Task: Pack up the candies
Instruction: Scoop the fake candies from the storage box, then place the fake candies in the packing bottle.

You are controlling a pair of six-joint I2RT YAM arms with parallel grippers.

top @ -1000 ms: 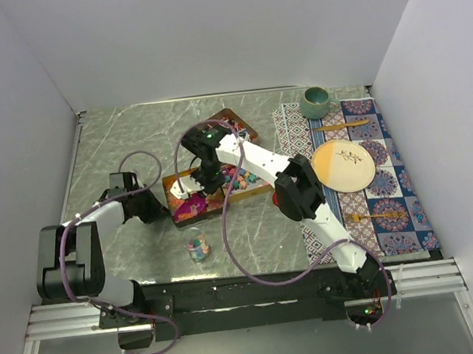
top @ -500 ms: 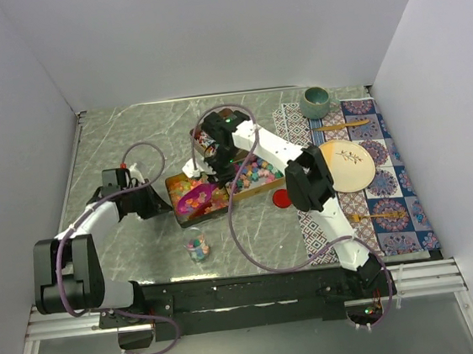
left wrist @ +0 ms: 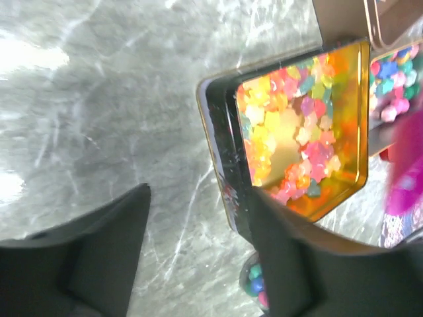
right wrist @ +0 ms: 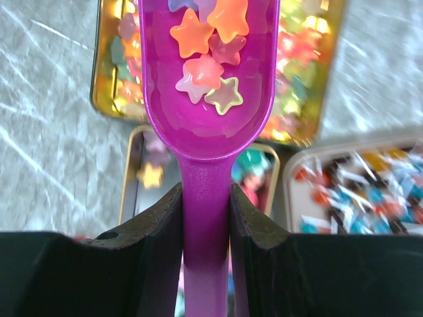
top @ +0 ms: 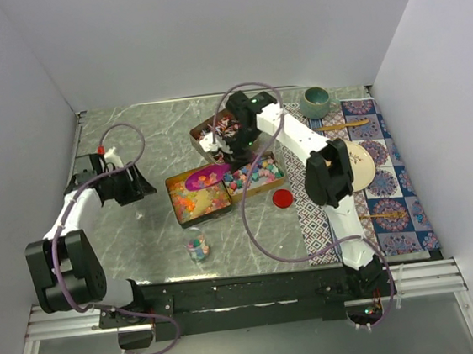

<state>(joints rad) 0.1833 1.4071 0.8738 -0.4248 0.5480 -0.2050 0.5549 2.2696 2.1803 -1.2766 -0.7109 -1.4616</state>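
Hanging above the open tins in the top view, the right pincer [top: 230, 159] gripped the purple scoop [top: 207, 177]. The scoop's bowl sat over the left tin [top: 172, 202] of star jellies [top: 197, 200], beside the middle tin [top: 259, 191] of pastel stars [top: 257, 175]. The back tin [top: 194, 133] of wrapped pieces [top: 219, 132] lay behind, the small jar [top: 197, 248] stood just in front of the left tin toward the near edge with a few candies inside, and the red lid [top: 283, 197] lay on the table [top: 115, 147] near the middle tin. The left pincer [top: 133, 186] sat left of the left tin, apart from it. I judged the step to be ferrying a scoopful to the jar, so the next move would call for keeping the scoop level and then tipping it over the jar's narrow mouth. In the left wrist view the left pincer was released, its jaws well apart with only bare table between them and the star jellies just beyond. In the right wrist view the right pincer was clenched on the scoop's handle, with several star jellies in the bowl.
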